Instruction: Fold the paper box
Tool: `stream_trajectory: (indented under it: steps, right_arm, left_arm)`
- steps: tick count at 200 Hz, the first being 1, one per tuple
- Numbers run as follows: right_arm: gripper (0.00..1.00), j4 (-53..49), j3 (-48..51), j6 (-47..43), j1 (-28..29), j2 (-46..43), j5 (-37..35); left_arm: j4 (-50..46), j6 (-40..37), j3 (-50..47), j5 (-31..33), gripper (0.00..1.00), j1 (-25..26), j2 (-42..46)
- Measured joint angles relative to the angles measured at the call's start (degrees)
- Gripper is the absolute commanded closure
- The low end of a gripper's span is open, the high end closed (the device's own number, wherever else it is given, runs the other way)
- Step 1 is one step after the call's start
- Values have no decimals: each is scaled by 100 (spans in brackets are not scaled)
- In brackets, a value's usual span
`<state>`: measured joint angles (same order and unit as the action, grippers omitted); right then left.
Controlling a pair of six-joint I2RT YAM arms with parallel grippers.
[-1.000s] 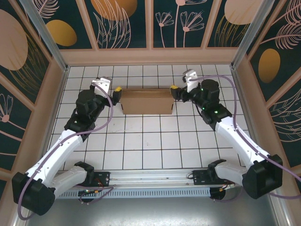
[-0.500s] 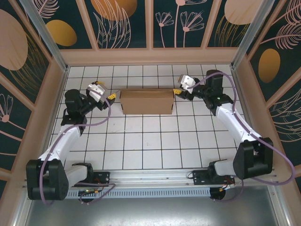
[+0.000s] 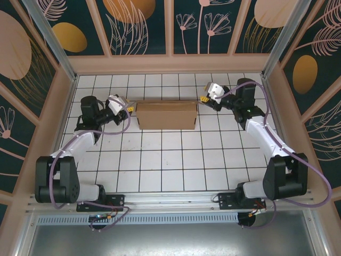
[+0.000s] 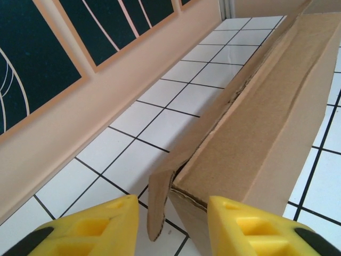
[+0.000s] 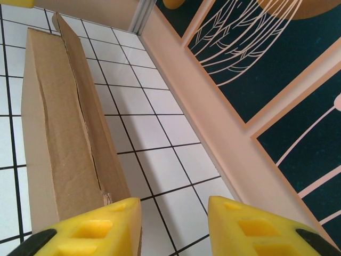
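From above, your paper box (image 3: 166, 114) lies folded up as a long, shallow shape on the far half of the table (image 3: 170, 160), its length running left to right. Your left pincer (image 3: 128, 110) sits just beside the box's left end, and your right pincer (image 3: 203, 100) sits just off the far right corner, apart from the cardboard. A narrow band of tiles separates the box from the back wall (image 3: 170, 64), while the tiles between the box and the arm bases give you wide room. In the left wrist view, the left yellow fingers (image 4: 80, 229) are partly open and grip nothing. The box's near end corner lies in the gap between them, and a small bent tab (image 4: 159, 205) sticks out there. You cannot tell whether either finger touches the cardboard. The top panel lies down with a thin seam gaping along its long edge, so the inside is hidden. In the right wrist view, the right yellow fingers (image 5: 90, 229) are also partly open and hold nothing. The box's end is by one finger, with bare tile in the gap.
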<state>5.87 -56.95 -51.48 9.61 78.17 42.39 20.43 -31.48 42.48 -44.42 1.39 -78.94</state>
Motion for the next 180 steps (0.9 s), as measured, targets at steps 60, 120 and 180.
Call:
stream_trajectory:
  steps: [60,120,180]
  right_arm:
    - [62,210,275,299,-31,0,-96]
    - [60,398,490,542,-31,-11,-96]
    - [60,450,549,553,-13,-15,-103]
  left_arm:
    - [-33,-162,199,-15,70,0,-243]
    - [-131,-240,269,-17,67,0,-396]
    - [-280,-302,426,20,76,85,-612]
